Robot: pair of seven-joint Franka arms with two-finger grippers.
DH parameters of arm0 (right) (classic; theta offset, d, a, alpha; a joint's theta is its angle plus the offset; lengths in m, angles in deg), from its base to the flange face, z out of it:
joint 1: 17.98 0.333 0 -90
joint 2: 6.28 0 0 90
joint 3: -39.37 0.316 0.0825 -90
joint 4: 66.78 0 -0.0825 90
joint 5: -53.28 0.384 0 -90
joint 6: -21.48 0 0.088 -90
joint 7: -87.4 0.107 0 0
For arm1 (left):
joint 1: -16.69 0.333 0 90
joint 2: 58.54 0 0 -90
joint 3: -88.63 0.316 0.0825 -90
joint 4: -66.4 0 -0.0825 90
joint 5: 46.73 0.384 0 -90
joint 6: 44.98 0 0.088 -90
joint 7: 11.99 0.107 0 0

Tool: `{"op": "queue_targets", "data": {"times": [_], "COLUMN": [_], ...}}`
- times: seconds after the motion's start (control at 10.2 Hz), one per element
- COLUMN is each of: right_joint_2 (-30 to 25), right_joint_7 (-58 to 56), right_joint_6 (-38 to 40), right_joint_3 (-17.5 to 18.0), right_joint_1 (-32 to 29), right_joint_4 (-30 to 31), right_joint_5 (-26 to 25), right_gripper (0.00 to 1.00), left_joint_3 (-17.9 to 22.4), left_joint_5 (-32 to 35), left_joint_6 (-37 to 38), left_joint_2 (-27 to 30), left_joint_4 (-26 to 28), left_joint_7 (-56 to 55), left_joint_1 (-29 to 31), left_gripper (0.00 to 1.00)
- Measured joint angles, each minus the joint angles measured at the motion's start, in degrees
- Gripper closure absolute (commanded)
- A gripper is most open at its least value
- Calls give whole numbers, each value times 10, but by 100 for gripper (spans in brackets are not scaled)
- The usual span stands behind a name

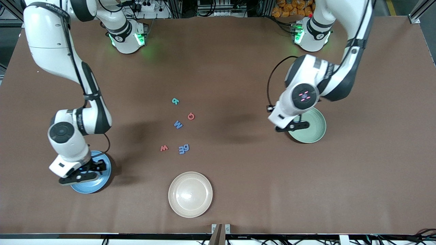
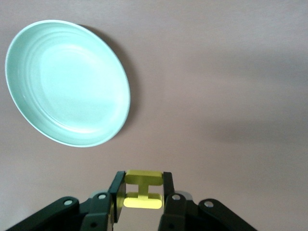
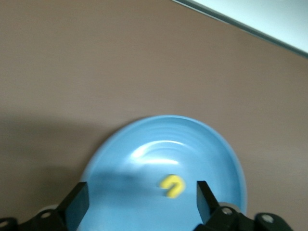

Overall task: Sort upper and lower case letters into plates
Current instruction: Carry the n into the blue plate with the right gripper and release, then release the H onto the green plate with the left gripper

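Note:
My left gripper (image 1: 293, 126) hangs over the edge of the pale mint green plate (image 1: 315, 127) that faces the table's middle, shut on a yellow letter H (image 2: 143, 190). In the left wrist view the green plate (image 2: 67, 82) is empty. My right gripper (image 1: 87, 172) is over the blue plate (image 1: 102, 180), open with nothing between its fingers. A yellow letter u (image 3: 172, 186) lies in the blue plate (image 3: 202, 144) under it. Mid-table lie a teal R (image 1: 175, 100), a red Q (image 1: 191, 116), a blue W (image 1: 178, 124), a red w (image 1: 164, 148) and blue letters (image 1: 184, 149).
A beige plate (image 1: 190, 194) stands empty near the table's front edge, nearer to the front camera than the letters. Both arms' bases stand along the table's back edge.

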Motion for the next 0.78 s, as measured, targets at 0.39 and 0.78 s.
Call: {"op": "queue_targets", "data": {"times": [0.39,0.78], "right_joint_2": [-33,-115], "right_joint_7": [188,334], "right_joint_6": [126,306], "right_joint_3": [24,34], "right_joint_1": [74,77], "right_joint_4": [-15,-16], "right_joint_5": [3,109], "right_gripper": [0,0], "left_joint_3": [2,2], "left_joint_5": [58,60], "left_joint_6": [-195,-341], "left_joint_2": [26,5], "left_joint_4": [140,214], "left_joint_7": [102,138], "left_joint_1": [56,74], "left_gripper": [84,0]}}
